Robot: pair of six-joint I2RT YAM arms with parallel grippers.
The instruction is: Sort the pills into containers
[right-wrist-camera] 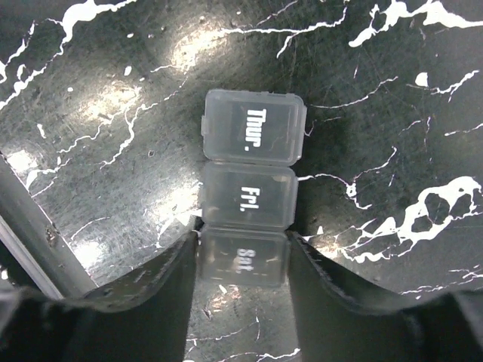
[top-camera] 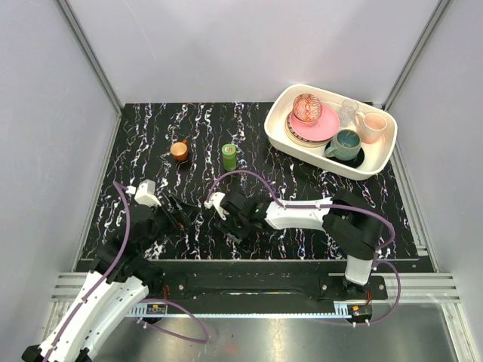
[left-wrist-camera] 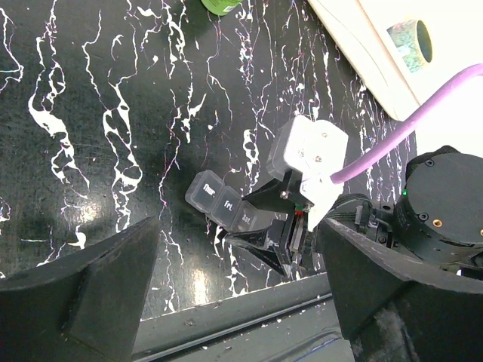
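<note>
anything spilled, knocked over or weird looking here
Nothing spilled or damaged. The pill box lies flat with all three lids shut, the right end effector closing on its Sat end. The green bottle stands upright. No loose pills show.

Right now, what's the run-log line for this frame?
phase: grasp pill box | right end effector: closing on Sat end | left end effector: open, empty, hovering

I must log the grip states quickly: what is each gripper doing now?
Left gripper: open, holding nothing.
Right gripper: closing on the pill box at its Sat end.
</note>
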